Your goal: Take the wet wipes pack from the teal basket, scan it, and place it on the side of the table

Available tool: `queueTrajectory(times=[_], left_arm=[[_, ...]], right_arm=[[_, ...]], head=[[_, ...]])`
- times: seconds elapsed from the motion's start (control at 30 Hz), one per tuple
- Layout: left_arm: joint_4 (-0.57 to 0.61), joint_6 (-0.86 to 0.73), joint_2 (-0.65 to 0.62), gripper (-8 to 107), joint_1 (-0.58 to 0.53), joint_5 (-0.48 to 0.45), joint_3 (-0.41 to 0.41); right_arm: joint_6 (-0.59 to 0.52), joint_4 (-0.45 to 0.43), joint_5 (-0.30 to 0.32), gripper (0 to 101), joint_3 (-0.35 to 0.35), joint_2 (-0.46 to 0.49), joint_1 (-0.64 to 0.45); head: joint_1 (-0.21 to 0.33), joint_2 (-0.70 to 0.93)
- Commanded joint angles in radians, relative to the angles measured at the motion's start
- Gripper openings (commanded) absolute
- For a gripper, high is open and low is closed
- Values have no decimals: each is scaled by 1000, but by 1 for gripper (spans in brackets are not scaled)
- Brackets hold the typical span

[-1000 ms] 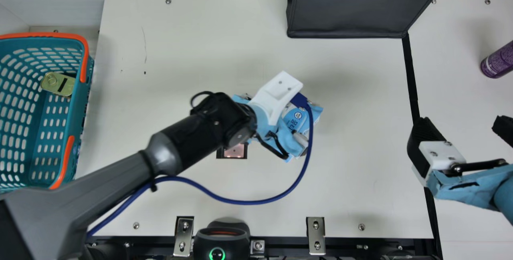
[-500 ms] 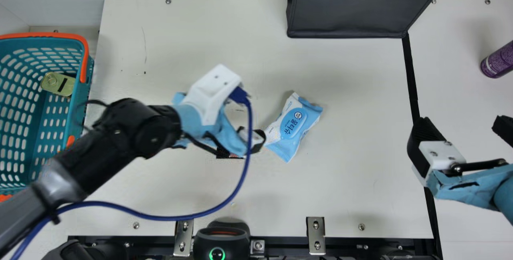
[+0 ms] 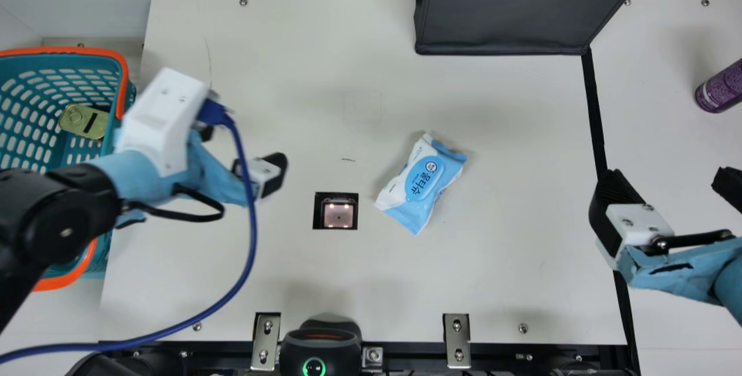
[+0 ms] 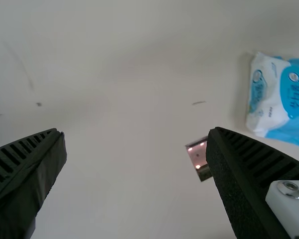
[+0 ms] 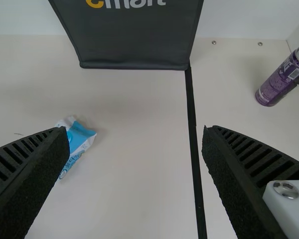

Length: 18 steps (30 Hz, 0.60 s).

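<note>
Out on the cream table (image 3: 498,283), between the two arms, is where the wet wipes pack (image 3: 421,185) sits, just right of the square scanner window (image 3: 338,215) in the main view, and well apart from the teal basket (image 3: 69,50). Both hands are empty btw: left gripper (image 4: 137,132) spread wide, right gripper (image 5: 134,129) spread too. By the main view the left one looks nearer, with the pack off to its right and a bit lower; from the right one it's off to the left, about level. Can't tell if it's been scanned. If the black strip (image 3: 592,98) marks the side area, I'd guess the right arm takes it. Thing to watch: the long axis slants upper right to lower left, so a pinch across the short width probably wants some wrist turn first.
</note>
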<state>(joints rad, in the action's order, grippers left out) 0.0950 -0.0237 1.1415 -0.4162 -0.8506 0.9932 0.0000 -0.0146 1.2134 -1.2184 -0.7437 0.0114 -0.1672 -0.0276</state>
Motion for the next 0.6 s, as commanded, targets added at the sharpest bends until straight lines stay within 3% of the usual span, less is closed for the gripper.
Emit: queueTrajectory(times=[0.0, 0.4, 0.57], left_arm=[[-62, 38, -41, 90, 18, -21, 15], [-144, 79, -146, 90, 137, -104, 126], [-147, 81, -147, 90, 136, -106, 125]], right_arm=[[0, 0, 0, 95, 0, 0, 0], [0, 0, 0, 95, 0, 0, 0], [0, 0, -1, 95, 0, -1, 0]], head=[[29, 0], [29, 0], [29, 0]])
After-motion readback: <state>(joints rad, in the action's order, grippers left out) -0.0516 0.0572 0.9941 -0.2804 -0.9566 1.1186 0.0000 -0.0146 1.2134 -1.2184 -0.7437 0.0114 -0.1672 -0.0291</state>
